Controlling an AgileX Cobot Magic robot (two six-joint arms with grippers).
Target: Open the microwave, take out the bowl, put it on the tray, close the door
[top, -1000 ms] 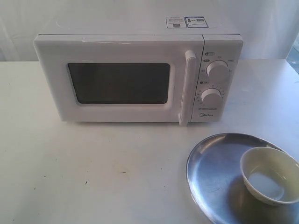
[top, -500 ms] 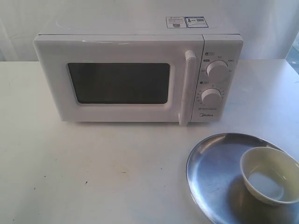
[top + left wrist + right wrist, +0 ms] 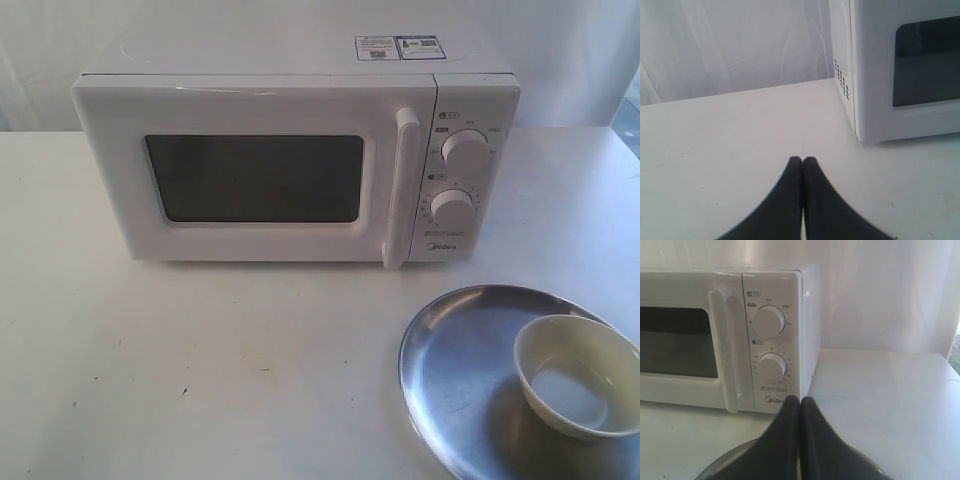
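Observation:
The white microwave (image 3: 295, 160) stands at the back of the table with its door (image 3: 250, 175) shut and the bar handle (image 3: 402, 185) upright. The steel tray (image 3: 460, 375) lies at the front right, and the cream bowl (image 3: 578, 375) sits on its right part. Neither gripper shows in the exterior view. My left gripper (image 3: 802, 160) is shut and empty, high over bare table beside the microwave's (image 3: 900, 70) left corner. My right gripper (image 3: 800, 400) is shut and empty above the tray (image 3: 722, 462), facing the dials (image 3: 768, 321); the bowl is hidden in that view.
A white curtain (image 3: 560, 50) hangs behind the table. The white tabletop (image 3: 200, 360) stretches in front of the microwave. The tray runs past the frame's lower right edge.

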